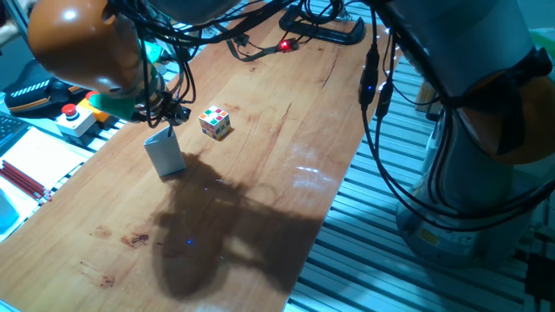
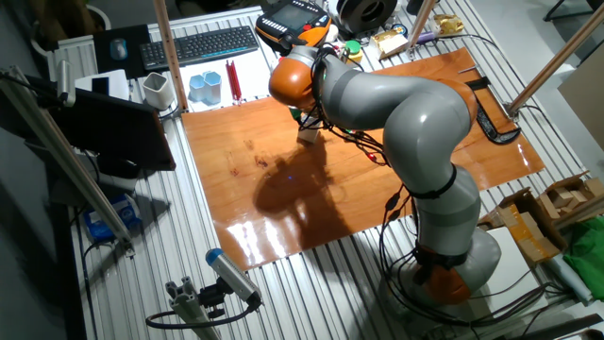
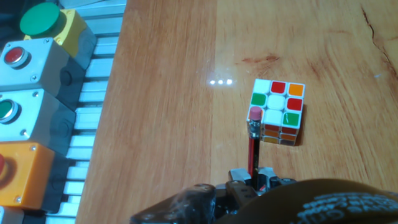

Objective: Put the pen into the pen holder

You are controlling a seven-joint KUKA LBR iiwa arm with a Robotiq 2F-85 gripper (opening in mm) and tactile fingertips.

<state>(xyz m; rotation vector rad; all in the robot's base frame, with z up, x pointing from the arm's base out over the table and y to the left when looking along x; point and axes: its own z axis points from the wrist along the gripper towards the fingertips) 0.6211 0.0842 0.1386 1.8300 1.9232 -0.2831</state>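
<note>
In the hand view the pen (image 3: 254, 149), a thin red stick with a pink eraser end, stands out from between my fingers, and my gripper (image 3: 254, 182) is shut on it. The multicoloured cube (image 3: 278, 112) lies just beyond the pen's end. In one fixed view my gripper (image 1: 167, 115) hangs right above the pale grey pen holder (image 1: 165, 154), which stands upright left of the cube (image 1: 215, 122). In the other fixed view the gripper (image 2: 310, 121) is over the holder (image 2: 308, 135). The holder is hidden in the hand view.
Boxes with red, green and orange buttons (image 3: 37, 93) stand on the ribbed metal left of the table's edge. Longer red rods (image 1: 22, 180) lie on a white sheet at the left. Cables and a black clamp (image 1: 325, 33) lie at the far end.
</note>
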